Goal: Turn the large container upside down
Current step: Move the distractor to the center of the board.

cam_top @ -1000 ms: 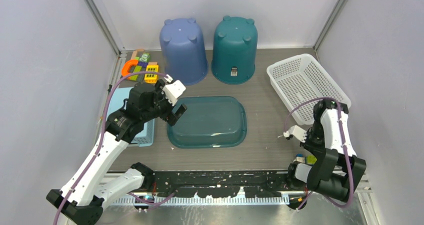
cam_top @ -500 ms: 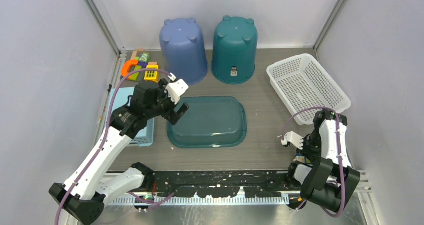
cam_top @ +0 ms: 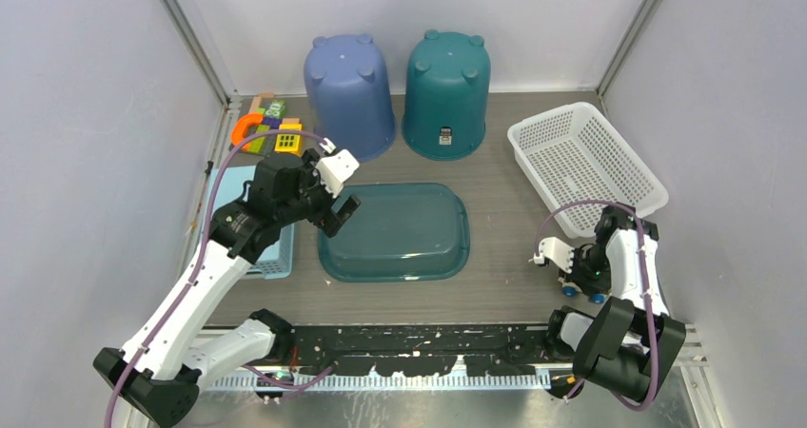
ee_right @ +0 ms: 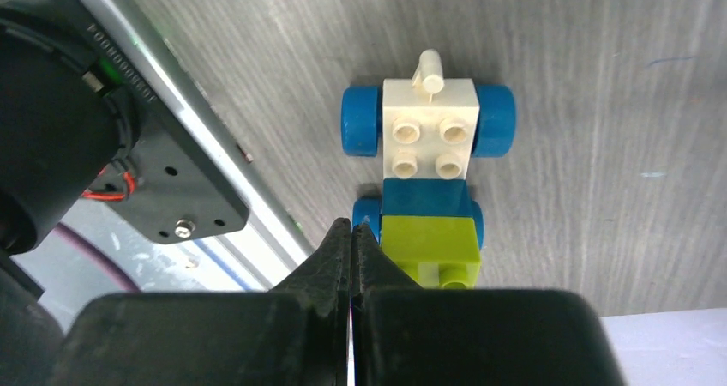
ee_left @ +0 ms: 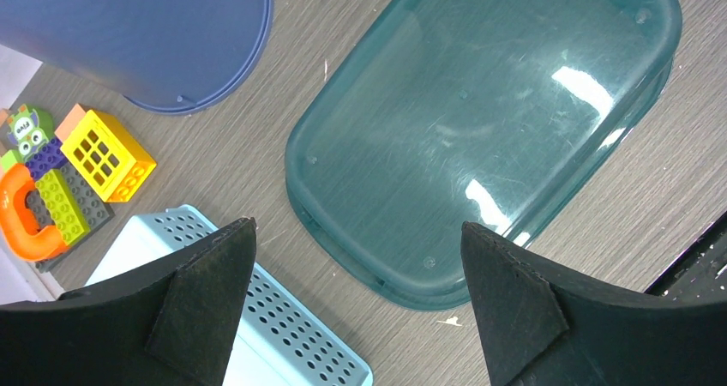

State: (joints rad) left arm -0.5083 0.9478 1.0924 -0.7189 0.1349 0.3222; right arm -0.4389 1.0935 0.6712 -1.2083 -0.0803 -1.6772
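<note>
Left jaws are standing wide open with nothing between them, hovering above the left end of the large container [cam_top: 400, 233]. Right jaws are pressing fully together on nothing, pointing down at the bench [cam_top: 504, 276] near its front right edge. The large container, a see-through teal tub, is lying flat at bench centre with its long side running left to right. Small nubs are showing at its corners, so it's looking base-up, but I can't be sure through the clear plastic. A white mesh basket [cam_top: 585, 162] is sitting at the right, angled, well apart from the tub. A blue bucket [cam_top: 350, 95] and a teal bucket [cam_top: 447, 90] are standing mouth-down side by side at the back, just behind the tub. A light blue perforated tray [cam_top: 271, 257] is lying left of the tub, partly hiding under the left arm. A pile of toy blocks [cam_top: 266, 128] is sitting in the back left corner, beside the blue bucket. A small block-built car [ee_right: 429, 171] with blue wheels is sitting just beside the right jaws' tips, not touching them.
</note>
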